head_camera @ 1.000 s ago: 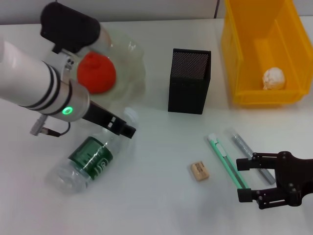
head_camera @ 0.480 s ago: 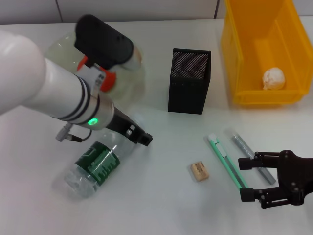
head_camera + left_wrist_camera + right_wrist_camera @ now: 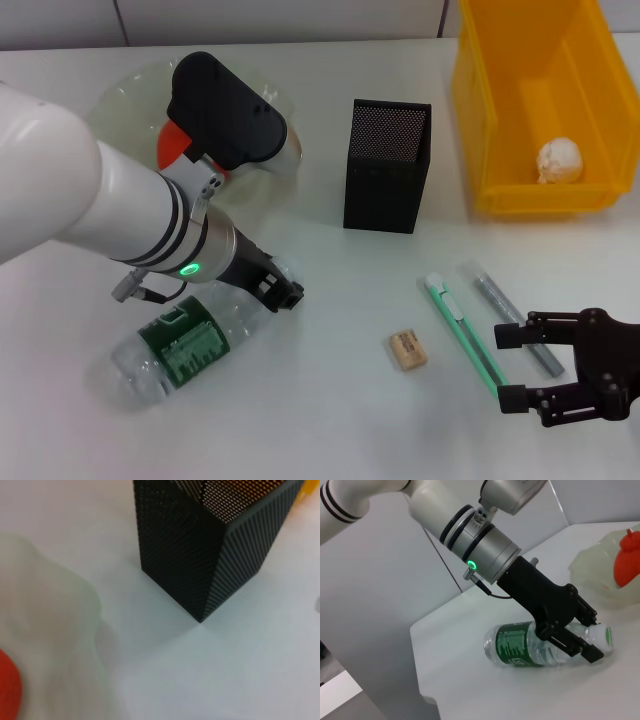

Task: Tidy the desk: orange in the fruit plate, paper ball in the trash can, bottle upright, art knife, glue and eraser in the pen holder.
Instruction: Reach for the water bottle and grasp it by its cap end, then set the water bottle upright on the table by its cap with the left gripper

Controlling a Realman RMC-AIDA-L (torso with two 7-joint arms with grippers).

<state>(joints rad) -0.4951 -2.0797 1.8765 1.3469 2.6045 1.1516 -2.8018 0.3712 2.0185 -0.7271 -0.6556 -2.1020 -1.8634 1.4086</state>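
The bottle (image 3: 178, 342) lies on its side on the tabletop (image 3: 320, 420), in front of the plate (image 3: 120, 100) holding the orange (image 3: 172, 148), its cap toward the holder (image 3: 387, 165). The left gripper (image 3: 582, 635) is closing its jaws around the bottle's neck. The right gripper (image 3: 512, 366) hovers with jaws wide over the knife (image 3: 462, 330) and glue (image 3: 500, 308), right of the holder.
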